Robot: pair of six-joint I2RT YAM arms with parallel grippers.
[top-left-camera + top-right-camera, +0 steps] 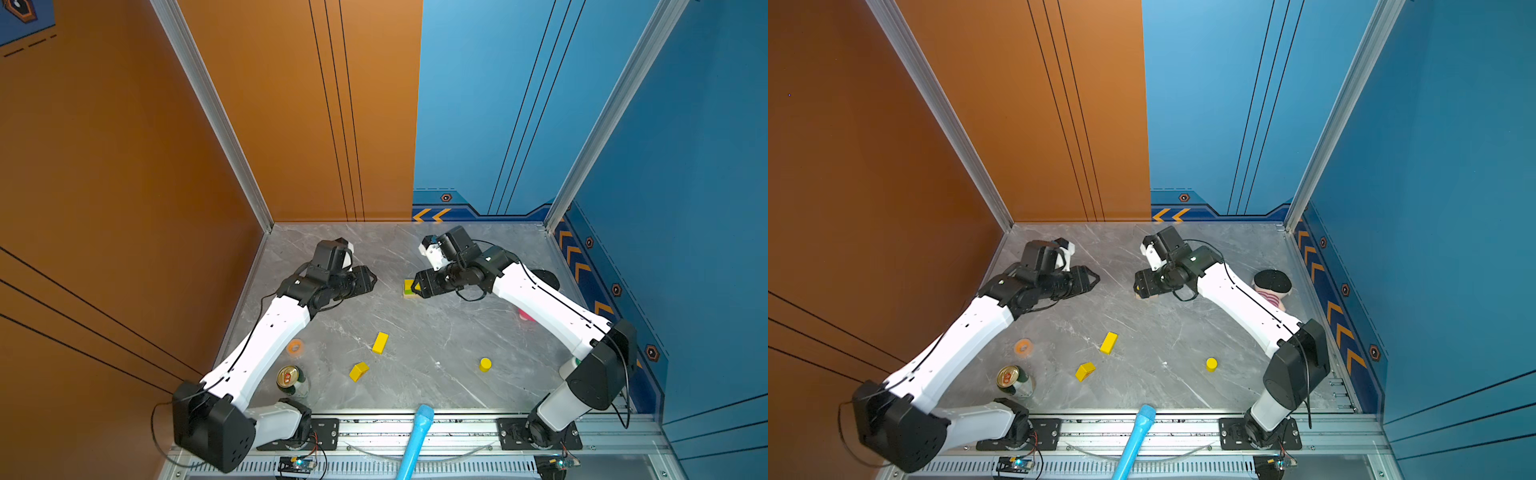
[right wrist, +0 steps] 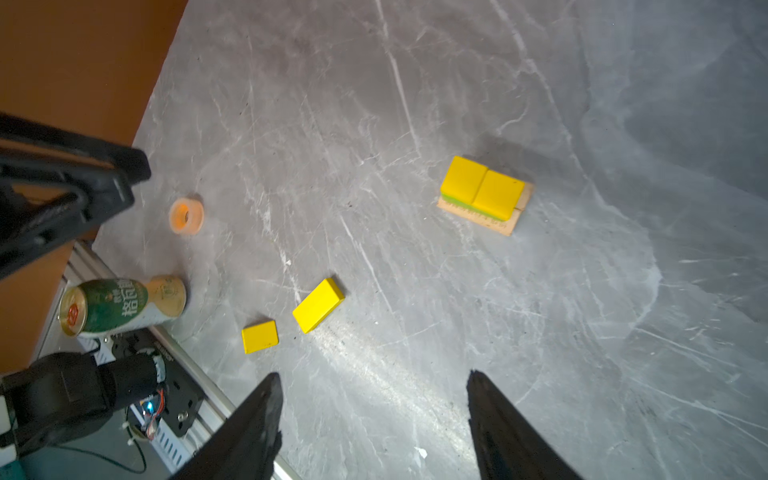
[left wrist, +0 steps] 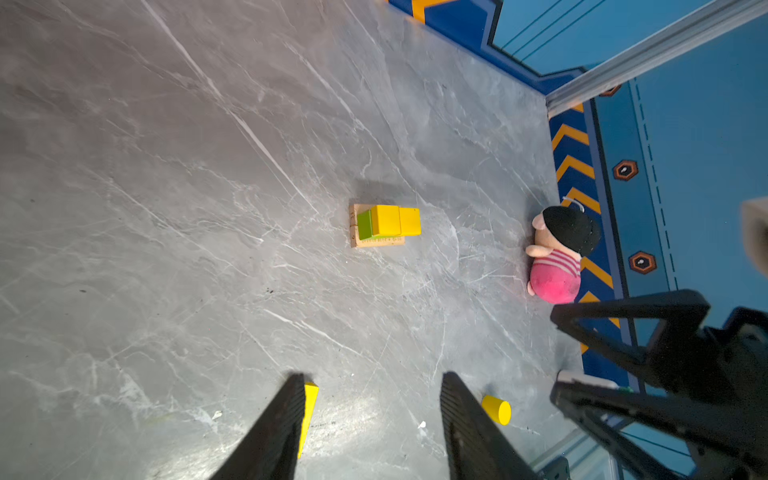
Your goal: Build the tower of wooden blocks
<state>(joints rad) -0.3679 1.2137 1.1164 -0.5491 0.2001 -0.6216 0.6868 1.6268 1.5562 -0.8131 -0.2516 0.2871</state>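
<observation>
two yellow cubes [image 2: 463,178] sit side by side, touching, on a green bar [image 3: 364,224], which lies on tan planks [image 2: 500,223]. this low tower [image 1: 409,286] stands toward the back middle of the worktop [image 1: 436,340]. right tool [image 2: 374,376] is just beside the tower in both top views, partly hiding it; its jaws stand apart with nothing between them. left tool [image 3: 372,376] stands off on the tower's other side, not touching it, jaws likewise spread and empty. lying loose nearer the front, each apart from the others: yellow bar [image 1: 380,343], roof-shaped piece [image 1: 358,371], yellow cylinder [image 1: 485,364]. drink can [image 1: 288,377] and orange tape roll [image 1: 295,347] sit near the left arm [image 1: 257,353] at the front left. plush doll [image 1: 1271,286] lies at the worktop's right edge, partly hidden under the right arm [image 1: 1246,307] in a top view.
</observation>
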